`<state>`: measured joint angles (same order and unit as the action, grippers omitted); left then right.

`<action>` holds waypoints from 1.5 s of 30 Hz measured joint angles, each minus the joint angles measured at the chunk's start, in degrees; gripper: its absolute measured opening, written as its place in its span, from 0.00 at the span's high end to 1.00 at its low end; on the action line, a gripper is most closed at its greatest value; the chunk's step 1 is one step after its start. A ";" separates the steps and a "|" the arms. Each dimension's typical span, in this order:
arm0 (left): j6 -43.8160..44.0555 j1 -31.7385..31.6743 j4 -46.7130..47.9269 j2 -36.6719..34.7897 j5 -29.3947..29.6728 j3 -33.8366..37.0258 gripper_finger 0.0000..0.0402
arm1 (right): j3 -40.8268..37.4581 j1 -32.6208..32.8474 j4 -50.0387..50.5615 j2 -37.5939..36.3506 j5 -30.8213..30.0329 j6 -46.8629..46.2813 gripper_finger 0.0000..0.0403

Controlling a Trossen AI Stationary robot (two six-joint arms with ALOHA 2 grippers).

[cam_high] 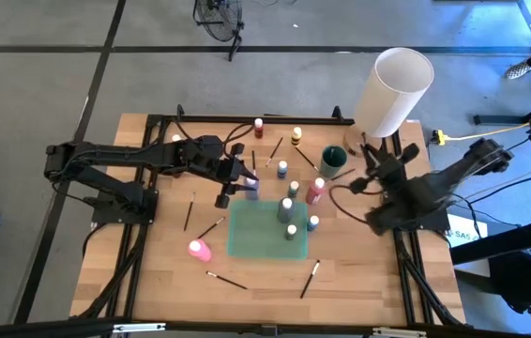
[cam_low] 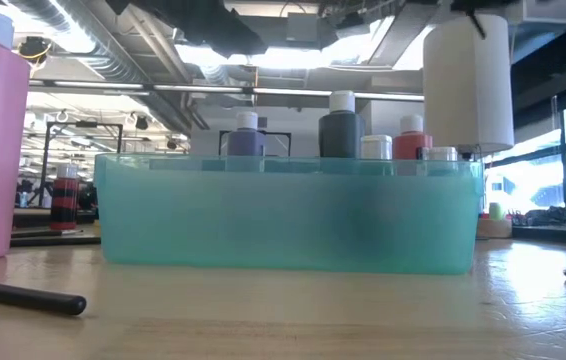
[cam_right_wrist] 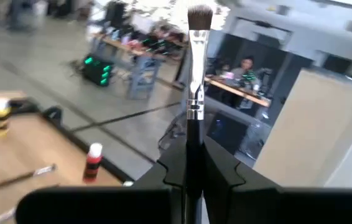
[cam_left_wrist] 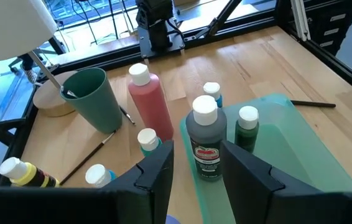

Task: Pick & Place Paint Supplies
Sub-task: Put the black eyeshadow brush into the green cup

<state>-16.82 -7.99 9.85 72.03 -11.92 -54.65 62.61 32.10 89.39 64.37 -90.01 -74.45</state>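
Note:
My left gripper (cam_high: 248,183) reaches in from the table's left and is part open and empty above a purple bottle (cam_high: 251,191) just beyond the far left corner of the teal tray (cam_high: 247,246). In the tray stand a dark bottle (cam_left_wrist: 206,140) and a green bottle (cam_left_wrist: 247,127). My right gripper (cam_high: 371,169) is raised near the table's far right, beside the green cup (cam_high: 332,160), and is shut on a thin brush (cam_right_wrist: 194,62). A pink bottle (cam_high: 199,250) stands left of the tray. My left gripper has nothing between its two fingers, coming from the table's left and slanting down. The wrist view shows only a sliver of the purple bottle at the fingers' base. It stands on the table. My right gripper pinches the brush's dark handle (cam_right_wrist: 191,140) just below the metal ferrule. The brush lies along the fingers and its bristle end (cam_right_wrist: 199,18) sticks out past the fingertips. It is lifted clear of the table.
A red bottle (cam_high: 315,191), a blue bottle (cam_high: 282,170), a yellow bottle (cam_high: 296,137) and a red-and-black bottle (cam_high: 258,127) stand beyond the tray. Loose brushes (cam_high: 226,280) (cam_high: 310,279) lie near the front. A large white cylinder (cam_high: 392,91) stands at the far right.

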 joint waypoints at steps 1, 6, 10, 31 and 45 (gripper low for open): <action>0.01 0.01 0.07 0.00 0.00 0.00 0.68 | 0.91 1.22 0.18 -1.70 0.06 2.46 0.94; 0.06 0.00 0.97 0.00 0.00 0.02 0.68 | -0.58 4.48 0.66 -11.71 -0.01 4.21 0.94; 0.16 0.00 1.58 0.00 0.00 0.04 0.68 | -6.55 5.71 0.59 -18.28 0.03 1.69 0.94; -0.87 0.00 -0.30 0.00 0.26 0.04 0.68 | -34.96 13.59 -14.32 -21.57 0.04 -13.84 0.94; -0.24 0.00 -2.62 0.00 0.31 0.04 0.68 | -36.43 18.44 -30.25 -14.61 0.05 -9.36 0.94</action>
<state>-17.06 -7.99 7.22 72.03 -11.62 -54.61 26.18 50.54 59.14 49.76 -89.96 -83.80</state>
